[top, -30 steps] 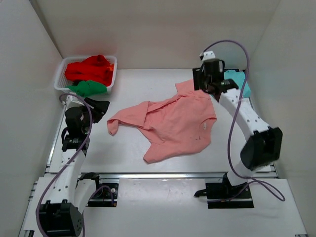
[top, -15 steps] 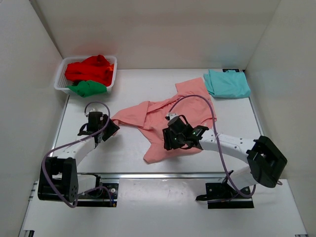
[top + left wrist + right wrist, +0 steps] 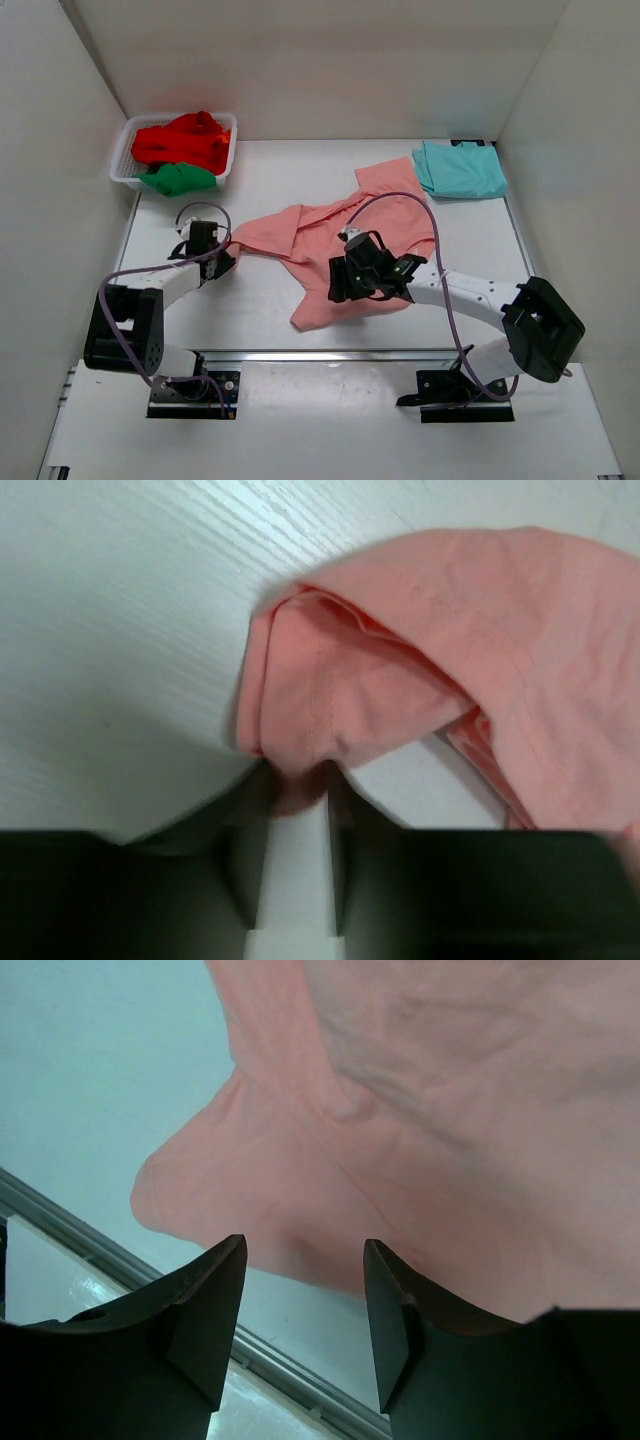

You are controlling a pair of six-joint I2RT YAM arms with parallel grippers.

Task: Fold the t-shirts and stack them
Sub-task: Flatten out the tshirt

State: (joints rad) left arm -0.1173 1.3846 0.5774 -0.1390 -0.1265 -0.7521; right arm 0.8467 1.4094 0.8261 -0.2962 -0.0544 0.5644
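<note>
The salmon-pink t-shirt (image 3: 310,240) lies rumpled in the middle of the bench (image 3: 260,310). One sleeve trails toward the left edge, and a loose flap points at the near edge. It isn't flat yet, so I judge the step in hand to be taking hold of it and spreading it out before any fold.

My left tool (image 3: 297,780) sits low at that left sleeve. Its fingers stand a narrow way apart with the sleeve's hem tucked between the tips. I cannot tell whether they truly bite the cloth.

My right tool (image 3: 300,1300) hangs over the near flap with its fingers clearly apart. There is pink cloth beneath them and nothing in their hold.

At the far right corner a light teal t-shirt (image 3: 460,170) lies folded, which I take for the start of the stack. At the far left corner a white basket (image 3: 125,150) holds a red t-shirt (image 3: 185,140) and a green t-shirt (image 3: 178,178), waiting their turn.

Next I need a sure pinch on the sleeve with the left tool. The right tool has to come down onto the flap's edge and catch one layer of it, not a bunched handful. Then the two should draw apart, low over the bench, so the shirt opens flat and doesn't drag into a heap.
</note>
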